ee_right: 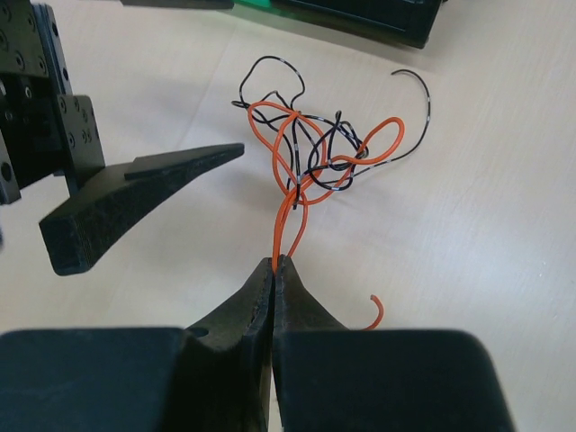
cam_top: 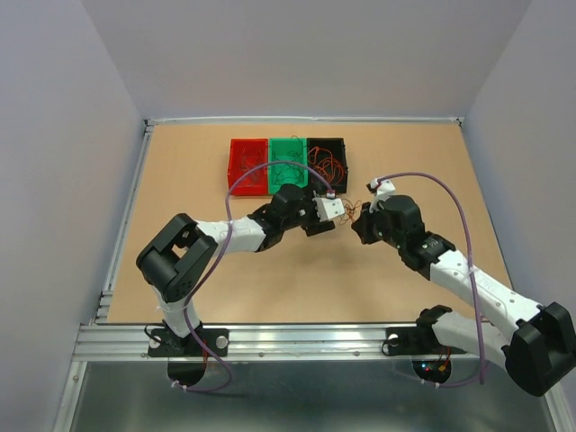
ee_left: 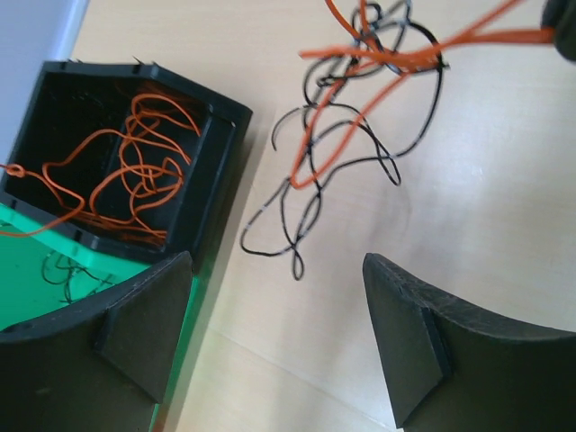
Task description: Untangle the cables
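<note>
The cables [ee_right: 315, 148] form a small clump of orange and black wires, lifted a little above the table between my two grippers [cam_top: 349, 209]. My right gripper [ee_right: 277, 261] is shut on an orange cable [ee_right: 286, 220] at the clump's near end; a loose orange tail [ee_right: 375, 313] curls out beside the jaws. In the left wrist view the clump [ee_left: 360, 117] hangs ahead of my left gripper [ee_left: 277, 265], which is open with only bare table between its fingers [ee_left: 148, 324]. One left finger [ee_right: 144, 193] shows beside the clump in the right wrist view.
Three bins stand in a row behind the grippers: red [cam_top: 231, 166], green [cam_top: 288, 140], black [cam_top: 327, 140]. The black bin [ee_left: 214, 180] holds loose orange wires [ee_left: 135, 171]; the green bin [ee_left: 27, 301] holds thin dark wires [ee_left: 63, 270]. A metal rail [cam_top: 121, 243] borders the table's left edge.
</note>
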